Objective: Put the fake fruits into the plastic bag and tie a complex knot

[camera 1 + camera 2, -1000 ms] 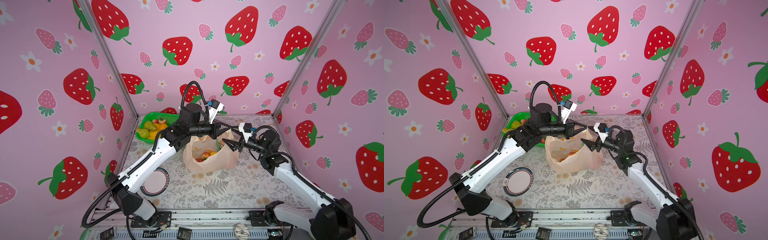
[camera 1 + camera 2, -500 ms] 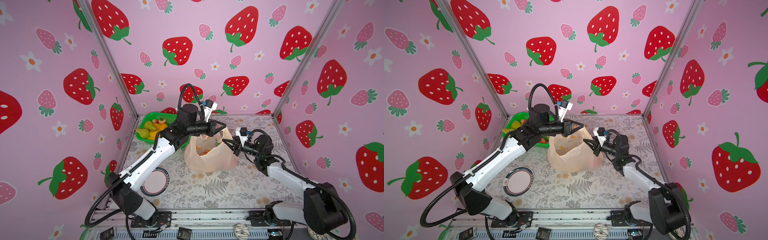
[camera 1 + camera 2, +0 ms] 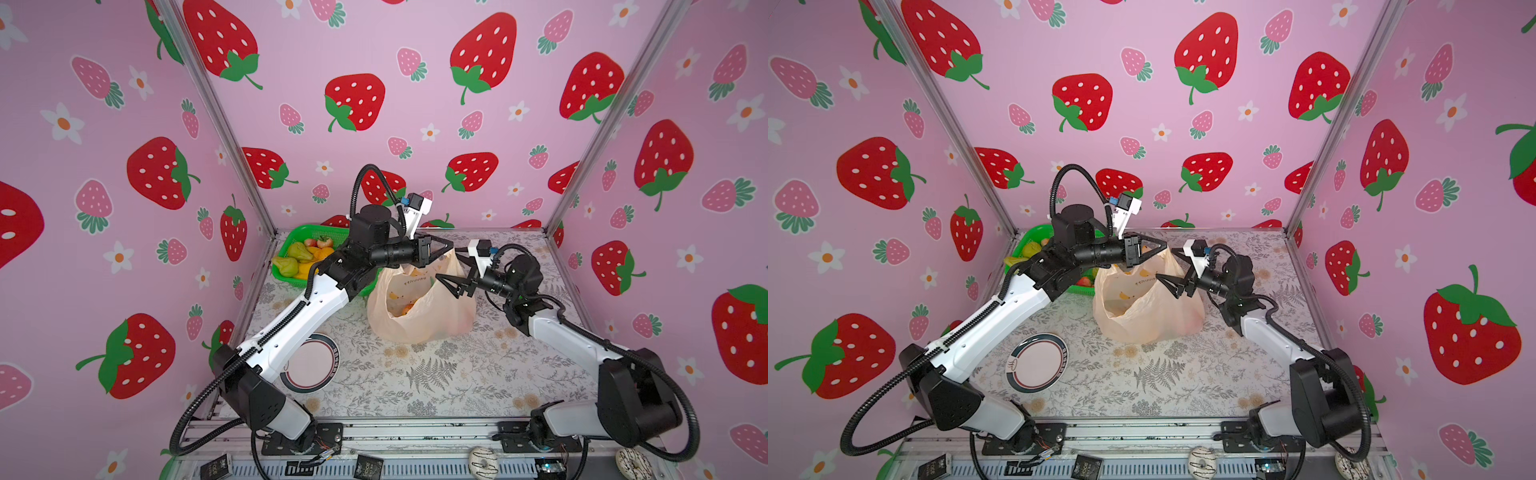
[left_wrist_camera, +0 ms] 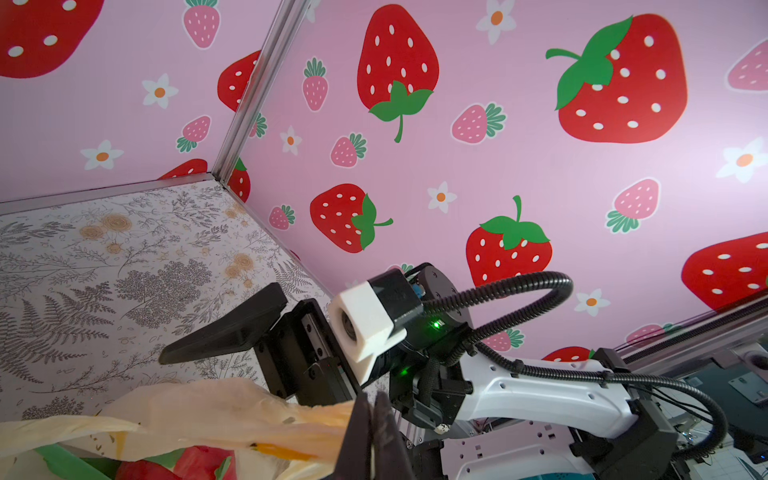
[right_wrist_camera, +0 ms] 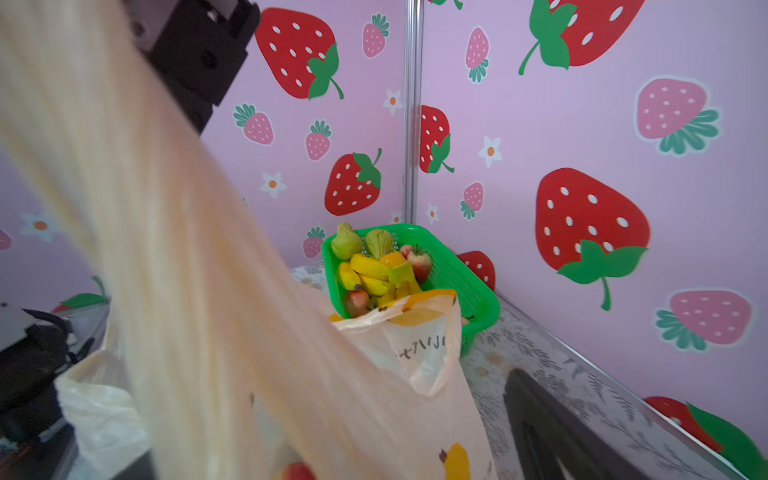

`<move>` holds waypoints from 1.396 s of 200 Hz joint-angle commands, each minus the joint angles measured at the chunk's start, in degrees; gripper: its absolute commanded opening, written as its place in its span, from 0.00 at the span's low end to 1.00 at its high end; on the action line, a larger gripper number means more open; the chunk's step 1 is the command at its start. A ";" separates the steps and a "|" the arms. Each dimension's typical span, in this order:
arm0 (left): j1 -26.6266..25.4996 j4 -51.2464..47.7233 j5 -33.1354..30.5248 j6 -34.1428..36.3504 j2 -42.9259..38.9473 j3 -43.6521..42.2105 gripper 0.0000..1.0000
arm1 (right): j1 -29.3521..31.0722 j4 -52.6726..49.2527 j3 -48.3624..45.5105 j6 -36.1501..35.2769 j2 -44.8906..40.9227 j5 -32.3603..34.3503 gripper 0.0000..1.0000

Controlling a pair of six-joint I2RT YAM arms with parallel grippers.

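Basket: a green mesh basket sits in the back left corner of the bench, close against the pink strawberry walls.
Fruit in basket: fake fruits lie heaped here. There are 2 green pears at the back, then yellow bananas and orange pieces, with a red-pink strawberry and an apple at the edges.
Plate: a round plate with a dark ring lies flat near the front left of the bench, partly under the left arm and well apart from the bag.
Left hand: the left hand is fully closed, pinching the bag's handle at its tip and holding it up above the bag's mouth.
Bag, place: the plastic bag stands on the bench at the middle back, just beside the basket and between the 2 hands.
Bag, look: thin, crinkly and translucent peach-orange, printed with small yellow bananas and a line of dark text. The far side is drawn up taut and the near side sags, so the mouth gapes toward the top views.
Bag, contents: an orange piece shows through the mouth in the top left view. A red fruit with green shows in the left wrist view, and a reddish blur shows through the right wall.
Right hand: the right hand is spread wide and grips nothing, at the bag's upper right edge. 1 finger shows beside the bag's wall, and a stretched strip of the bag crosses close to that wrist's lens, blurred.
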 commanded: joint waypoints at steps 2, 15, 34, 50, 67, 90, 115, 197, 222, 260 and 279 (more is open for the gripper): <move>0.31 3.99 1.19 -0.32 -1.18 0.21 0.00 | -0.04 3.15 0.84 4.24 3.04 -9.98 0.90; 0.72 4.61 0.36 -0.50 -1.70 -0.43 0.00 | -0.01 4.13 -0.22 4.74 3.46 -12.92 0.78; 1.39 6.05 -0.37 -1.04 -2.01 -1.55 0.00 | 0.04 4.98 -1.72 5.19 3.00 -15.76 0.55; 2.21 7.01 -0.56 -2.08 -1.88 -2.03 0.00 | -0.21 3.95 -2.66 4.37 2.20 -17.51 0.40; 3.06 7.11 -1.16 -2.39 -1.84 -2.45 0.00 | -0.55 3.67 -3.84 4.13 1.43 -18.89 0.28; 3.92 7.03 -2.35 -2.19 -1.74 -2.95 0.00 | -1.50 2.60 -5.26 3.42 0.28 -19.40 0.13; 4.22 6.27 -3.18 -2.14 -1.25 -2.91 0.00 | -1.88 0.80 -5.12 3.21 -0.57 -16.66 0.09; 2.73 6.70 -0.28 -3.59 0.12 -2.16 0.00 | 1.44 -0.11 -3.75 5.53 -5.48 4.05 0.50; 2.55 6.72 -0.30 -3.67 0.22 -2.09 0.00 | 4.72 -2.21 -3.13 2.73 -7.90 12.32 0.64; 2.22 7.11 -0.02 -4.11 0.03 -2.19 0.00 | 11.73 -5.73 -1.52 1.53 -9.50 40.06 0.66; 1.96 7.52 -0.11 -4.51 -0.13 -2.32 0.00 | 16.55 -7.89 0.39 0.71 -7.97 57.53 0.61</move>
